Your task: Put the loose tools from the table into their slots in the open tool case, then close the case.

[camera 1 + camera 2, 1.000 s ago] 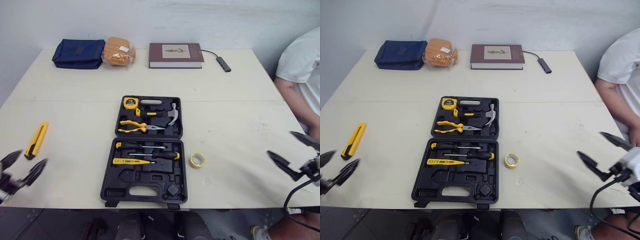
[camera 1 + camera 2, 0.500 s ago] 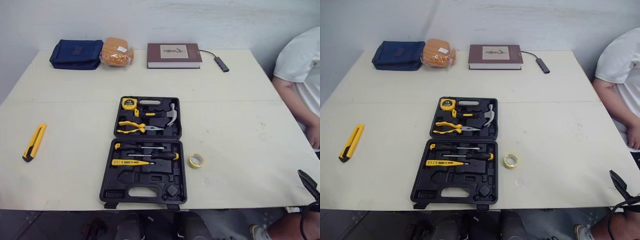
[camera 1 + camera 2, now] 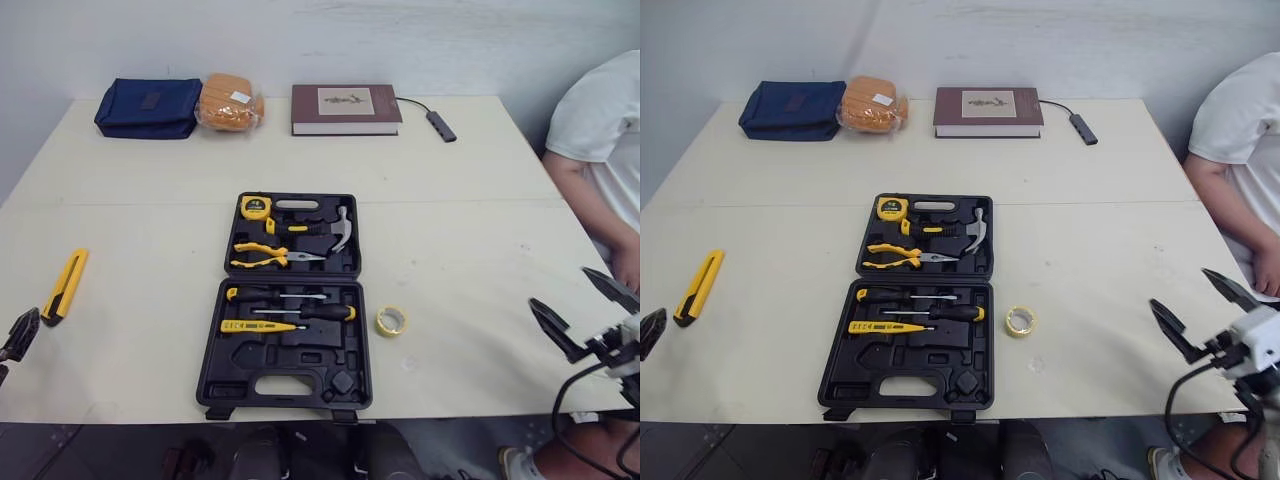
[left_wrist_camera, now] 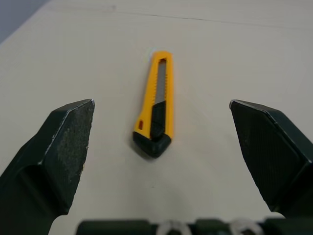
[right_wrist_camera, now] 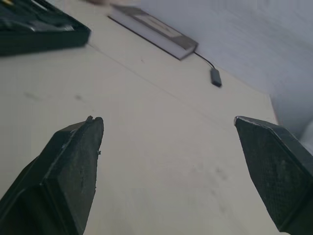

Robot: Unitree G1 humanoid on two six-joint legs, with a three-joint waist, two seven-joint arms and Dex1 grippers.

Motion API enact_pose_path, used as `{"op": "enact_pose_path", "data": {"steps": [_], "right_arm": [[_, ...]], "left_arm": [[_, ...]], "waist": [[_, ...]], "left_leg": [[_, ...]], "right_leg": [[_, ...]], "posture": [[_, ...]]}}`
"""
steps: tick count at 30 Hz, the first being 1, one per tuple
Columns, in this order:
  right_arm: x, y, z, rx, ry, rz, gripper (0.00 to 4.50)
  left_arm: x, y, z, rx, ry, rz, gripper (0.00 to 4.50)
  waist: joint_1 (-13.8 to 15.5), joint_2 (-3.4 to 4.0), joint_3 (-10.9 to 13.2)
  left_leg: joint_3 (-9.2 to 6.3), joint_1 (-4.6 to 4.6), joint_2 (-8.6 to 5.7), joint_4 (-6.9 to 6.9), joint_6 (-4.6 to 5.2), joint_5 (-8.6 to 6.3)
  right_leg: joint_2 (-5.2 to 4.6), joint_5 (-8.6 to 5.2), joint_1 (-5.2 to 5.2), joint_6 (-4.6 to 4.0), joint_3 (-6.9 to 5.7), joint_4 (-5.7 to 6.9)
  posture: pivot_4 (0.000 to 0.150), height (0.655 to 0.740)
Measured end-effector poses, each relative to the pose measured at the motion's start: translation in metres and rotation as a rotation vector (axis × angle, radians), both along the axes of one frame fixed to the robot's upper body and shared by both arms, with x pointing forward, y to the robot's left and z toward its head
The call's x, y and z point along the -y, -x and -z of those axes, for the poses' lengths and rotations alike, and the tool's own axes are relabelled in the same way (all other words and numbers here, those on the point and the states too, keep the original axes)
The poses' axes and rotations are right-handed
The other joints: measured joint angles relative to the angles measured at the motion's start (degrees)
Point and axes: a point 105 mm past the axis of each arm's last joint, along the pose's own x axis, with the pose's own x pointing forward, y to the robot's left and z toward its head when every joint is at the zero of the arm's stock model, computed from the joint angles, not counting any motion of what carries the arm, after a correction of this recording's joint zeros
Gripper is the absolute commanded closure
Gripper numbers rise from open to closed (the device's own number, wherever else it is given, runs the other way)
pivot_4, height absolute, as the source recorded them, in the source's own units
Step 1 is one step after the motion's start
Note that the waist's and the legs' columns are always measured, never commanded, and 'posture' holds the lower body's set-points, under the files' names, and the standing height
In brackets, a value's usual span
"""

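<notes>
The case (image 3: 288, 300) lies open mid-desk (image 3: 470, 200), most slots filled, some in the near half empty. Two tools are loose: the cutter (image 3: 64, 285), well to the left, and the tape roll (image 3: 391, 321), just beside the case's right edge. The left gripper (image 4: 161, 104) faces the cutter with its fingers spread wide, holding nothing. The right gripper (image 3: 580, 308) is equally wide and empty. Stowing both and closing the case remain.
</notes>
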Motion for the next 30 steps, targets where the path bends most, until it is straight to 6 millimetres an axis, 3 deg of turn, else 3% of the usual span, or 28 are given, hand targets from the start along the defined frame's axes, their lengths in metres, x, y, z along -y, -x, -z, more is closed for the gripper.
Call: {"op": "enact_pose_path", "data": {"steps": [5, 16, 23, 30], "right_arm": [[-0.054, -0.010, -0.022, 0.031, -0.030, -0.228, 0.00], [-0.146, 0.007, -0.050, 0.026, -0.039, -0.645, 0.00], [-0.154, 0.008, -0.052, 0.014, -0.027, -0.702, 0.00], [-0.158, 0.011, -0.048, 0.001, -0.004, -0.759, 0.00]], "left_arm": [[0.003, -0.022, -0.007, -0.085, 0.039, 0.005, 0.03], [0.004, -0.068, -0.004, -0.265, 0.107, 0.007, 0.03], [-0.008, -0.086, 0.022, -0.384, 0.153, -0.005, 0.03], [-0.011, -0.100, 0.023, -0.434, 0.107, 0.041, 0.03]], "waist": [[0.15, -0.01, 0.00], [0.06, -0.05, 0.00], [0.18, -0.20, -0.01], [0.24, -0.20, -0.01]], "left_leg": [[-0.06, 0.00, -0.01, 0.00, 0.02, 0.14], [-0.03, -0.07, -0.03, -0.11, -0.13, 0.28], [0.08, -0.11, -0.01, -0.12, -0.10, 0.57], [0.14, -0.03, 0.00, -0.11, -0.06, 0.61]], "right_leg": [[0.00, 0.01, 0.00, 0.01, -0.05, 0.10], [0.11, 0.02, -0.13, 0.01, -0.13, 0.11], [0.32, 0.03, -0.18, 0.03, -0.39, 0.07], [0.34, 0.02, -0.21, 0.01, -0.36, 0.29]], "posture": [[0.150, 0.7400], [0.150, 0.7400], [0.150, 0.7400], [0.150, 0.7400]]}}
